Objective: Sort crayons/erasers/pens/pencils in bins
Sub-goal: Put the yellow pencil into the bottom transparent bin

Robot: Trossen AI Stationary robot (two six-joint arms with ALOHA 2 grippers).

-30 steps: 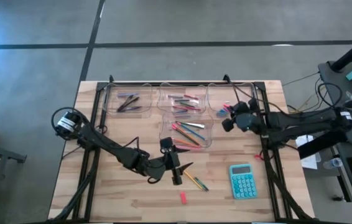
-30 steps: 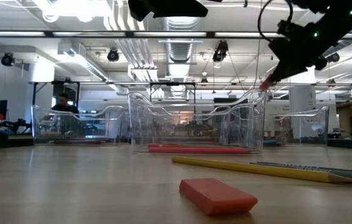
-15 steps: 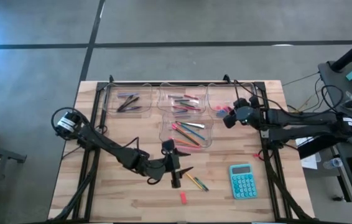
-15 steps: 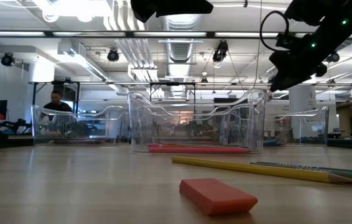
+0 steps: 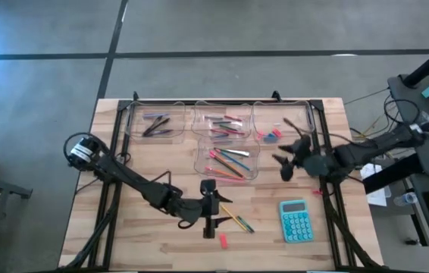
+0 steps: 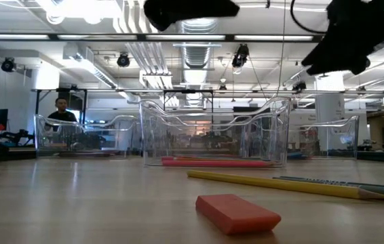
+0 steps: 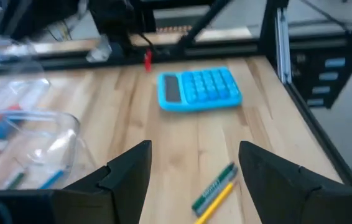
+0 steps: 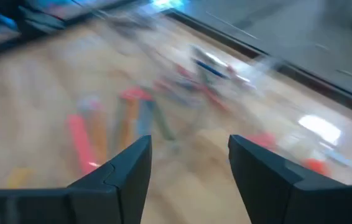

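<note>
Two loose pencils (image 5: 237, 220), one yellow and one green, lie on the wood table, with a pink eraser (image 5: 223, 240) nearer the front edge. My left gripper (image 5: 219, 213) hovers open just left of the pencils (image 7: 216, 193), its fingers empty (image 7: 194, 168). My right gripper (image 5: 283, 166) hangs open and empty in the air, right of the front bin (image 5: 227, 161), which holds pencils. Three more clear bins stand along the back: pens (image 5: 154, 123) in the left one, crayons (image 5: 222, 125) in the middle one, erasers (image 5: 271, 135) in the right one. The right wrist view (image 8: 188, 162) is blurred.
A teal calculator (image 5: 295, 220) lies at the front right, beyond the pencils as seen from my left gripper (image 7: 199, 89). In the low view the eraser (image 6: 236, 213) and the yellow pencil (image 6: 273, 184) lie in front of the front bin (image 6: 212, 139). A person stands far behind (image 6: 61, 108).
My right gripper, which had a pink bit at its tips, went over the back right bin, opened, and has swung back toward the table's near right. The pink bit no longer shows at its tips. My left gripper has turned slightly toward the near edge beside the loose pencils.
</note>
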